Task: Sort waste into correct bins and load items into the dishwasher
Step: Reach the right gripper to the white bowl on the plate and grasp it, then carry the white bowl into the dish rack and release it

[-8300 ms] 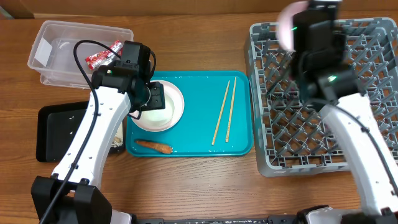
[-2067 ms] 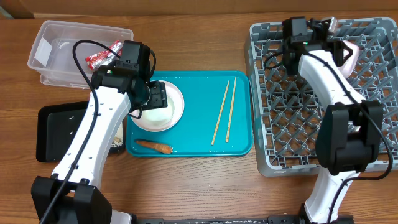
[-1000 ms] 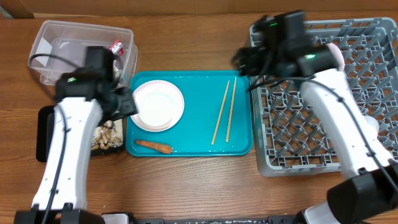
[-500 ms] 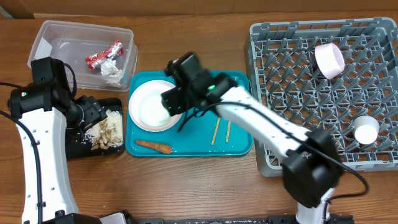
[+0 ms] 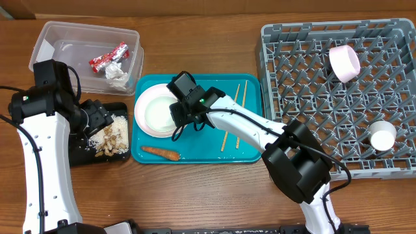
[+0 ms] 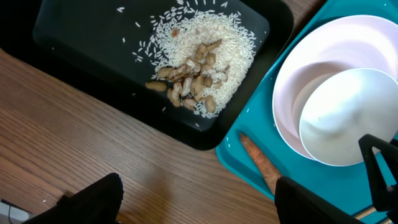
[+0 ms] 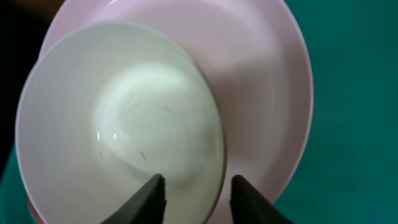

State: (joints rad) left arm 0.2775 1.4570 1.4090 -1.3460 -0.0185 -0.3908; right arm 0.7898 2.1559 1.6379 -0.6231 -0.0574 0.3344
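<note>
A white bowl [image 7: 118, 124] sits in a pink plate [image 7: 273, 74] on the teal tray [image 5: 214, 146]. My right gripper [image 7: 199, 199] is open, its fingers astride the bowl's rim; in the overhead view it [image 5: 178, 118] is over the plate [image 5: 146, 97]. My left gripper [image 6: 199, 208] is open and empty, over the black tray [image 6: 74, 37] that holds rice and scraps [image 6: 196, 68]. The carrot [image 5: 160, 153] and chopsticks [image 5: 238, 107] lie on the teal tray. The wrapper [image 5: 107, 57] and tissue [image 5: 117, 75] are in the clear tub [image 5: 55, 52]. The rack [image 5: 325, 110] holds a bowl [image 5: 344, 63] and a cup [image 5: 382, 136].
My right arm stretches from the front right across the teal tray, over the chopsticks' middles. My left arm stands at the far left over the black tray [image 5: 81, 149]. The carrot [image 6: 261, 165] lies just right of my left gripper.
The bowl and cup went into the rack and the rice into the black tray. Over the last half second my right gripper settled lower over the bowl; the left arm stayed put.
</note>
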